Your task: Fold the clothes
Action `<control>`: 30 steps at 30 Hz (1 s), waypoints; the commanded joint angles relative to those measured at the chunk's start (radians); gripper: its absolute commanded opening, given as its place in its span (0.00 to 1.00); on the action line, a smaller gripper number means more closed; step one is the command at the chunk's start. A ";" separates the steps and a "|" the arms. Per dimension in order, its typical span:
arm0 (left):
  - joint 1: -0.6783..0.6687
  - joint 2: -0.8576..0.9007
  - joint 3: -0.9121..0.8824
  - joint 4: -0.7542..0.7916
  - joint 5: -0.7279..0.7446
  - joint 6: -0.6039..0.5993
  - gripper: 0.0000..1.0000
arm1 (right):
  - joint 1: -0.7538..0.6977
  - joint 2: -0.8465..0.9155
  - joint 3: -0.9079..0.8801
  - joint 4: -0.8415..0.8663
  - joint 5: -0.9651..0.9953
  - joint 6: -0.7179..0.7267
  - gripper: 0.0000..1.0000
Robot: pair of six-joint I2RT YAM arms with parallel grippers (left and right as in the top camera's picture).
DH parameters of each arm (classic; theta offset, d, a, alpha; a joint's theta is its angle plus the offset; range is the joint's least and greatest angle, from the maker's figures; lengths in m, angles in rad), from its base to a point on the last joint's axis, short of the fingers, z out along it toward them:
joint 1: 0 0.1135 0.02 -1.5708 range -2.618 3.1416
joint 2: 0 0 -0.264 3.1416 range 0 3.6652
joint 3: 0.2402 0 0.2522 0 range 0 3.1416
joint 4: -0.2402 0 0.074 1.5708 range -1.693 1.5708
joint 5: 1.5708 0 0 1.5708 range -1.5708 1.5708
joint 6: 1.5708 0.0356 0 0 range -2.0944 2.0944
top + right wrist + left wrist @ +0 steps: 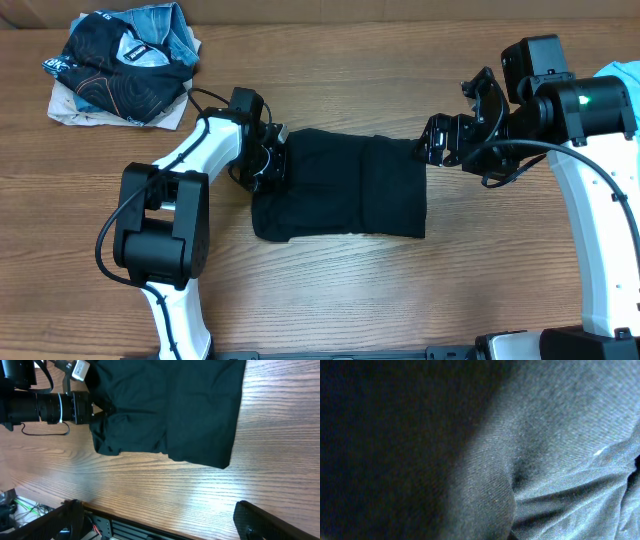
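The black shirt (pixel 340 187) lies in the middle of the table, folded into a rough rectangle. My left gripper (pixel 270 160) is down on its left edge. The left wrist view is filled with dark fabric (pixel 485 460) bunched up close, and the fingers are hidden by it, so it looks shut on the cloth. My right gripper (pixel 435 140) hovers at the shirt's upper right corner. It is open and empty (pixel 162 522), its fingers wide apart over bare wood. The shirt (pixel 170 405) lies beyond them.
A pile of other clothes (pixel 125 65), dark and light blue, sits at the back left. A bit of light blue fabric (pixel 618 72) shows at the far right edge behind my right arm. The table's front edge (pixel 130 522) is well away from my right gripper.
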 commanded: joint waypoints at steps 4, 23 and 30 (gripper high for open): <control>0.098 0.055 -0.038 -0.076 -0.141 0.041 0.04 | 0.000 -0.019 0.027 0.001 0.003 -0.004 1.00; 0.285 0.048 0.414 -0.474 -0.190 0.063 0.04 | 0.000 -0.018 0.026 0.051 0.040 -0.010 1.00; 0.167 0.048 0.658 -0.661 -0.322 -0.091 0.04 | 0.000 -0.014 0.026 0.059 0.131 -0.010 1.00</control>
